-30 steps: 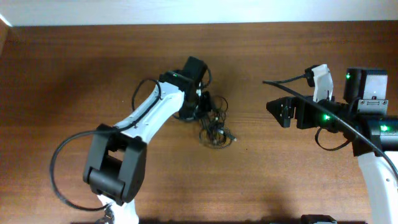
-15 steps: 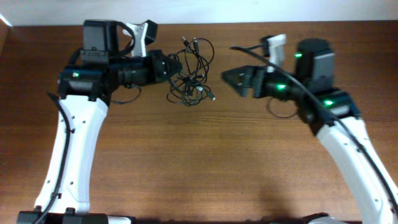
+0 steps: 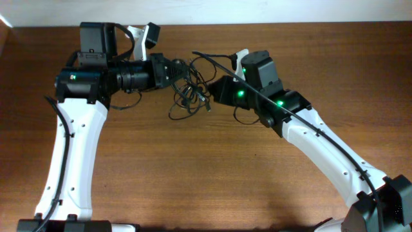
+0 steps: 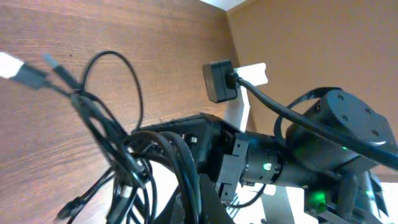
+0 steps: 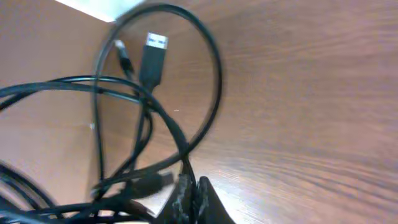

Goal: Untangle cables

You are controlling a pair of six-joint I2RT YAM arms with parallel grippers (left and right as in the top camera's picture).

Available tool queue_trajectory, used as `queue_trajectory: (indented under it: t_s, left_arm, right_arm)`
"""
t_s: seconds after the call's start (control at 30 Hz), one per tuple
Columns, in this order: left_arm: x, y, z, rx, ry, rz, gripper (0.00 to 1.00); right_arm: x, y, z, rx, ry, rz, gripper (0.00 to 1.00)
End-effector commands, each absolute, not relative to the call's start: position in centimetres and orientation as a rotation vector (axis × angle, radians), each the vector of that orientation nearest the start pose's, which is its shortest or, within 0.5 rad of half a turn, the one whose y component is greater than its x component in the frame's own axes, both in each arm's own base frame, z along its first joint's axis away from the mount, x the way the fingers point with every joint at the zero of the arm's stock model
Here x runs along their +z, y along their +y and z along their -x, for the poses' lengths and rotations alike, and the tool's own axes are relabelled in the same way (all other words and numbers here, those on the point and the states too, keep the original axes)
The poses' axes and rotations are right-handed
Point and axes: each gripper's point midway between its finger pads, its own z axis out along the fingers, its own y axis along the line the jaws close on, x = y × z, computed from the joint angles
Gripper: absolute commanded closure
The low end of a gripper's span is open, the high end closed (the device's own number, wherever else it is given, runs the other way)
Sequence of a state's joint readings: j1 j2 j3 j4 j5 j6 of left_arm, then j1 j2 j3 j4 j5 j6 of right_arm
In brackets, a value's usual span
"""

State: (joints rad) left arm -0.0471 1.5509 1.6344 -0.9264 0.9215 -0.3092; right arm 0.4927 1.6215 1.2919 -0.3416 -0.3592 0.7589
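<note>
Overhead: the cables (image 3: 188, 90) are one knotted clump dangling just right of the left gripper (image 3: 175, 71), which is clamped shut on them, and the right gripper (image 3: 214, 92) pinches the clump's side away from the left gripper. Barely started I'd say, nothing separated yet. Left wrist: strands bunch into its closed grip, a couple of plugs sticking out. Right wrist: it's clamped on a strand, loops crossing above. No containers anywhere, just the table (image 3: 193, 180).

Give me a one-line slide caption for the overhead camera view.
Left gripper and right gripper face each other, both shut on the clump of black cables at a wooden table.
</note>
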Motion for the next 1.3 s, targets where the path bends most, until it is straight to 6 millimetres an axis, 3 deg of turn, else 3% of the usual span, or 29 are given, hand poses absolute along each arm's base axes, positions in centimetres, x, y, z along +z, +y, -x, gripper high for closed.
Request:
queue_trajectory:
  t_s: [0.0,0.1,0.17,0.3,0.4,0.53,0.6,0.63,0.7,0.77,0.9,0.97,1.13,1.2,1.27]
  left_arm:
    - [31.8,-13.6,-38.1,-1.084,2.34,-0.083,1.0]
    - [29.9,-10.2,-39.6,-0.836,2.395,0.051,0.99]
    - [28.3,-7.3,-40.0,-0.62,2.444,0.157,0.96]
    - [27.0,-4.5,-39.8,-0.411,2.49,0.245,0.79]
    - [26.8,-4.5,-39.5,-0.405,2.503,0.247,0.82]
    - [27.1,-6.1,-39.2,-0.525,2.506,0.207,0.87]
    - [26.7,-5.2,-39.0,-0.461,2.522,0.235,0.78]
    - [26.1,-3.6,-39.0,-0.342,2.537,0.279,0.71]
    - [24.2,-0.9,-39.1,-0.13,2.573,0.35,0.62]
    - [21.9,0.0,-39.4,-0.054,2.626,0.374,0.57]
    - [15.1,2.0,-40.7,0.022,2.792,0.426,0.54]
    - [11.7,3.1,-40.9,0.058,2.893,0.323,0.48]
    - [6.9,3.5,-41.8,0.098,2.993,-0.117,0.27]
    - [5.6,3.6,-42.7,0.104,2.981,-0.189,0.18]
    - [4.0,3.5,-43.5,0.096,2.981,-0.194,0.18]
  right_arm:
    - [19.2,25.3,-39.3,0.859,2.447,-0.214,0.96]
    - [19.6,24.4,-39.1,0.822,2.448,-0.157,0.96]
    - [20.4,22.7,-38.8,0.766,2.46,-0.114,0.96]
    - [22.3,20.8,-37.5,0.669,2.524,-0.005,0.96]
    - [25.9,21.0,-36.6,0.666,2.513,0.113,0.96]
    - [26.7,21.8,-36.3,0.738,2.507,0.141,0.95]
    - [26.6,21.8,-36.2,0.734,2.507,0.147,0.83]
    - [26.6,21.7,-36.3,0.728,2.507,0.149,0.68]
    - [26.5,21.3,-36.5,0.708,2.504,0.155,0.49]
    - [26.1,20.2,-36.8,0.669,2.521,0.12,0.43]
    - [24.1,17.8,-36.6,0.611,2.618,0.038,0.41]
    - [22.9,17.4,-36.6,0.565,2.653,0.079,0.41]
    - [21.8,17.5,-36.8,0.549,2.68,0.107,0.4]
    - [21.5,17.5,-36.9,0.546,2.687,0.111,0.4]
    - [21.2,17.5,-37.0,0.544,2.695,0.11,0.4]
